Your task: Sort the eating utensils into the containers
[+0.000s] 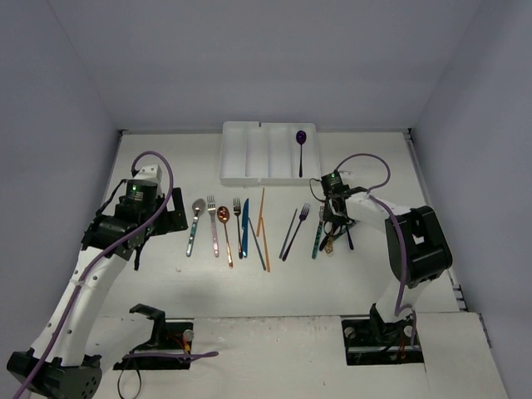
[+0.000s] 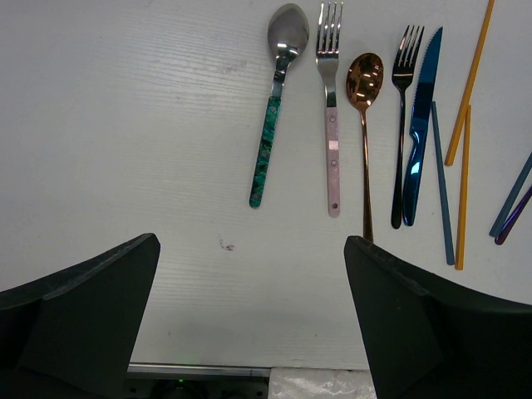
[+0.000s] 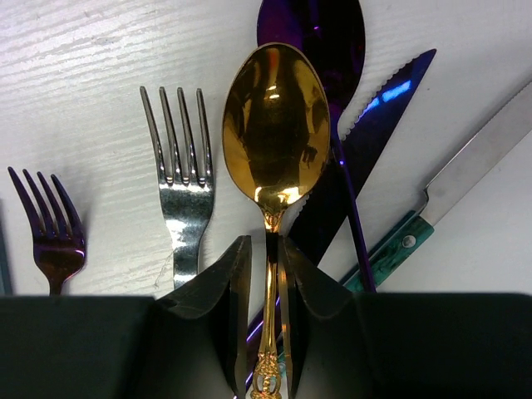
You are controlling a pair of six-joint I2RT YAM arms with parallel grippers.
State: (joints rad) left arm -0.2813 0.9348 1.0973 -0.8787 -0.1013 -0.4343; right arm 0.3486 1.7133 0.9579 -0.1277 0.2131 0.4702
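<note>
On the right, the right gripper (image 3: 268, 253) is closing on the gold spoon (image 3: 274, 125), likely needing a lift toward the cutlery tray (image 1: 241, 154).

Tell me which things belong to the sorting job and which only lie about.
Job: white tray; purple spoon inside it; gold spoon between the right gripper's closing fingers; teal-handled spoon, pink-handled fork, copper spoon.
Lying about: purple cable; black bracket.

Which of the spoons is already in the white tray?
The purple spoon lying in the white plastic tray's rightmost compartment; every other spoon lies on the table, including the gold spoon the right gripper is closing on.
</note>
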